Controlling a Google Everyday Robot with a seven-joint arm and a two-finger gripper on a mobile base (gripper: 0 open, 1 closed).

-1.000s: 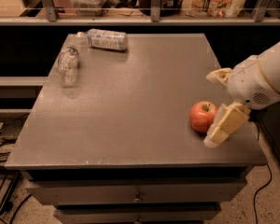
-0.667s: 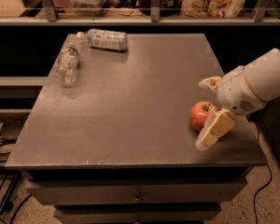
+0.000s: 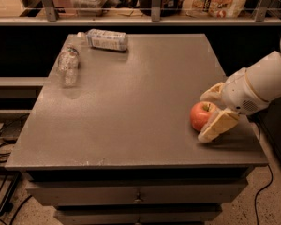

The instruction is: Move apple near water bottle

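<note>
1. Since a second ago, the claw [image 3: 205, 117] has slid leftward and lower, so its two pale fingers now straddle the apple [image 3: 199, 115], which has not shifted from its spot.
2. One finger [image 3: 211, 93] reaches past the far side of the apple; the other [image 3: 218, 124] slants down across its near right side, its tip close to the tabletop [image 3: 140, 107].
3. With its fingers spread wider than the fruit, the claw is open; whether either finger actually presses on the skin cannot be told.
4. Behind the claw, the white arm [image 3: 264, 78] comes in from the right edge of the view.
5. The apple is red with a yellowish patch. It sits on the tabletop near the front right corner.
6. The water bottle [image 3: 68, 64], clear and crinkly, lies on its side near the far left edge, well apart from the apple.
7. Just beyond it, a labelled bottle [image 3: 107, 40] lies on its side by the back left corner.
8. Under the tabletop is a drawer front [image 3: 136, 193], and cables [image 3: 1, 146] trail on the floor at the left.
</note>
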